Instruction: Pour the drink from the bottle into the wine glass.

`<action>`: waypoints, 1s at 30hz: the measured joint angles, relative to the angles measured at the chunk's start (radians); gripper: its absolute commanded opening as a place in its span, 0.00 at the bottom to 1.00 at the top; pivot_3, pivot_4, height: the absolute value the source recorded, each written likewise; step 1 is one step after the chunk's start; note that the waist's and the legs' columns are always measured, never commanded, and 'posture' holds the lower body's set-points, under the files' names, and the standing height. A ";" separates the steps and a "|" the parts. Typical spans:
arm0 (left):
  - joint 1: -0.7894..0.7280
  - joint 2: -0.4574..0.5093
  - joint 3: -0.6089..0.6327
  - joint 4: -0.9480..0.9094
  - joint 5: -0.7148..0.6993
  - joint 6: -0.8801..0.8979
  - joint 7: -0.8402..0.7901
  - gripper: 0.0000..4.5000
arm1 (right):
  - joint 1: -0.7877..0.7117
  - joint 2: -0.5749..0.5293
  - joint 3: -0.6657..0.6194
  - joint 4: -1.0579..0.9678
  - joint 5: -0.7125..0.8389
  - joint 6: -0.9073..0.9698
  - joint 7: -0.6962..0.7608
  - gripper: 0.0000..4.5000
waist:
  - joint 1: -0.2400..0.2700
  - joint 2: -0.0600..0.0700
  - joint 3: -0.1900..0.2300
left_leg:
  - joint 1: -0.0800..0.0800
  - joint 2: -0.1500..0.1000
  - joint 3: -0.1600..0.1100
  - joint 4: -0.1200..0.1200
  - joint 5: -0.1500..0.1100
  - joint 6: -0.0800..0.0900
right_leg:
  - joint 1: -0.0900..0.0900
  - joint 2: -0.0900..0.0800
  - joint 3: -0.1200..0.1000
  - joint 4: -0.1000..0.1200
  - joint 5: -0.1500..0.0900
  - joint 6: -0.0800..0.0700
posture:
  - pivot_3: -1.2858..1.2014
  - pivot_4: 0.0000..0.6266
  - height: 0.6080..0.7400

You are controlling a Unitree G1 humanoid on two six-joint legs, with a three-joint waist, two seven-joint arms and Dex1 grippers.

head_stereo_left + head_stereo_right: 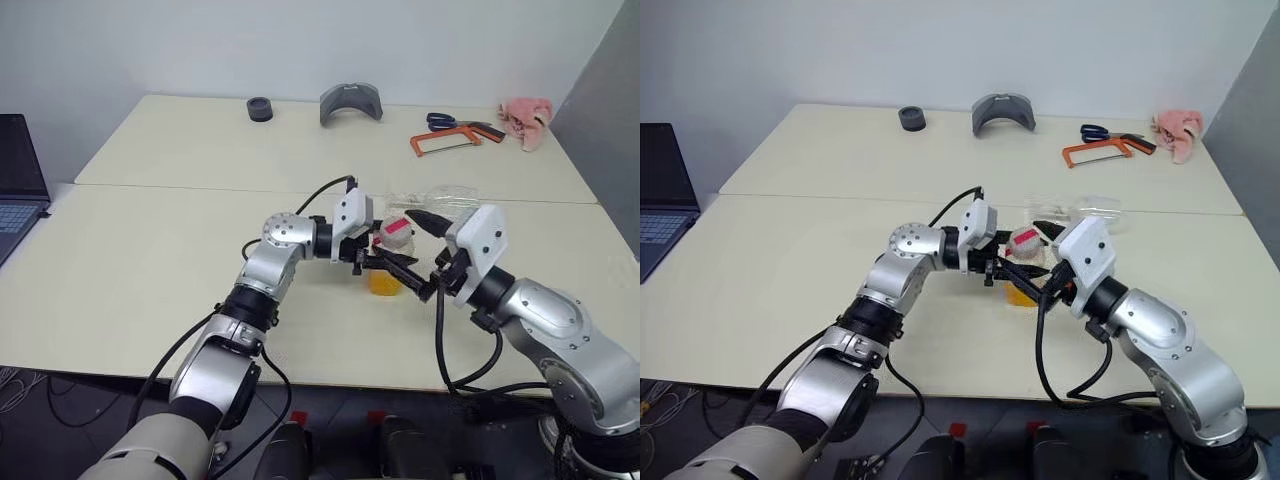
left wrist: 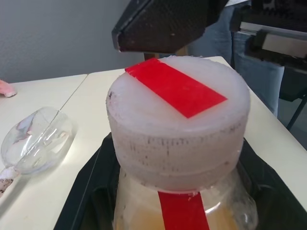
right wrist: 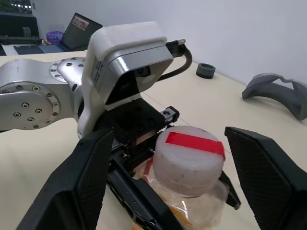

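A small clear bottle (image 1: 388, 262) stands upright near the table's front, holding orange-yellow drink (image 1: 384, 284). Its cap (image 3: 189, 160) is white with a red strip across the top. My left gripper (image 2: 182, 213) reaches in from the left and is shut on the bottle just below the cap. My right gripper (image 3: 177, 177) is open, with one black finger on each side of the cap, and neither finger touches it. The wine glass (image 1: 445, 197) lies on its side on the table just behind the bottle; the wine glass (image 2: 36, 139) looks empty.
A laptop (image 1: 20, 180) sits at the far left edge. Along the back of the table are a small black cylinder (image 1: 260, 108), a grey curved piece (image 1: 351, 102), blue-handled scissors (image 1: 440, 121), an orange hacksaw (image 1: 455, 140) and a pink cloth (image 1: 527, 118).
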 measured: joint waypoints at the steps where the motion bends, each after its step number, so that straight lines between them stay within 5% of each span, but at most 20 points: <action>1: -0.002 0.000 0.000 0.004 -0.001 0.000 -0.001 0.48 | -0.001 0.008 0.003 0.000 -0.004 0.003 -0.007 0.87 | 0.000 0.000 0.000 | 0.000 0.000 0.000 0.000 0.000 0.000 | 0.000 0.000 0.000 0.000 0.000 0.000 | 0.52 0.24 1.00; 30: -0.068 0.006 0.036 0.127 -0.004 -0.010 -0.064 0.48 | -0.027 0.094 -0.029 0.077 -0.090 -0.001 -0.020 0.87 | -0.001 0.000 0.000 | 0.000 0.000 0.000 0.000 0.000 0.000 | 0.000 0.000 0.000 0.000 0.000 0.000 | 0.52 0.24 1.00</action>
